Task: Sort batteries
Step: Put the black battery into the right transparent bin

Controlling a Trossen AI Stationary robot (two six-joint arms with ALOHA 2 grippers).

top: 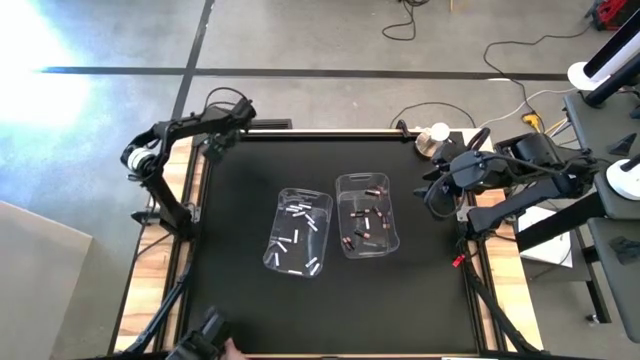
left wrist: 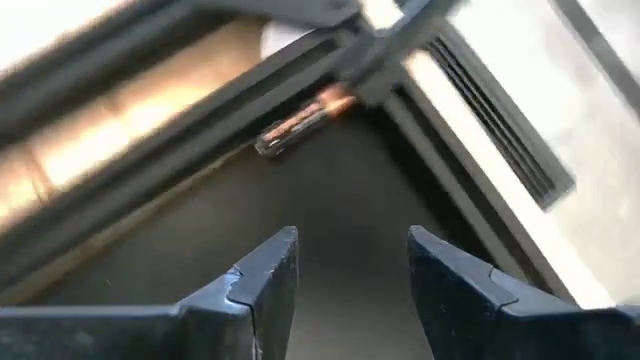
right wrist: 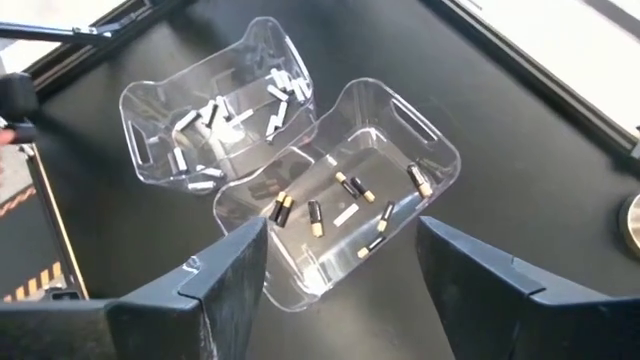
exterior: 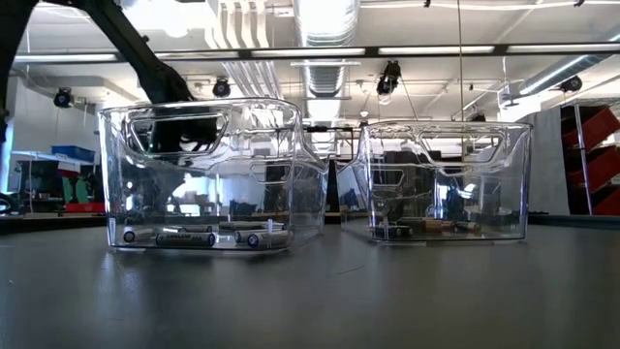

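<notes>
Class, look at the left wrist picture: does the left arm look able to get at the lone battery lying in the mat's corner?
Probably yes. The left end effector is open and empty, the lone battery lies ahead on bare mat, nothing between them, though the table's edge frame crowds it.

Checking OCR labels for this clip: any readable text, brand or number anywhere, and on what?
None readable.
Batteries in the left bin: print on their sides, too small and blurred to read.
Lone battery at the table corner: blurred, no text legible.
Batteries in the right bin: too small to read.
Orange strip by the table edge: dark marks, unreadable.
</notes>
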